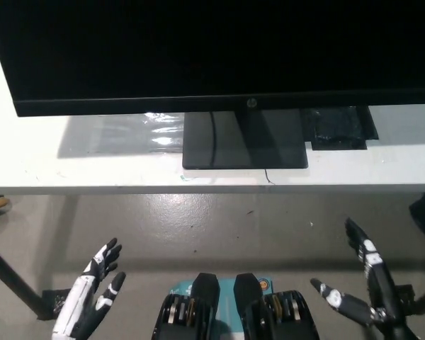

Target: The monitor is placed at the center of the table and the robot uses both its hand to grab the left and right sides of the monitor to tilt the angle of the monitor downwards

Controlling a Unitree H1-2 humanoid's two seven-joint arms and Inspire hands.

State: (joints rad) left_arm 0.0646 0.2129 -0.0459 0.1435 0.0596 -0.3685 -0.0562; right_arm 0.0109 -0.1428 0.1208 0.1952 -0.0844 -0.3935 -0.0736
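Observation:
A black monitor (212, 49) with a dark screen fills the top of the head view, standing on its square black base (244, 142) on the white table (92, 173). My white left hand (88, 297) hangs low at the lower left, below the table's front edge, open with fingers spread and holding nothing. My black right hand (365, 287) is at the lower right, also open with fingers apart and well short of the monitor. Neither hand touches the screen's sides.
A black flat object (336, 127) lies behind the base at the right. A clear plastic sheet (120, 134) lies on the table to the base's left. Grey floor (219, 227) and a dark table leg (14, 280) show below the table edge.

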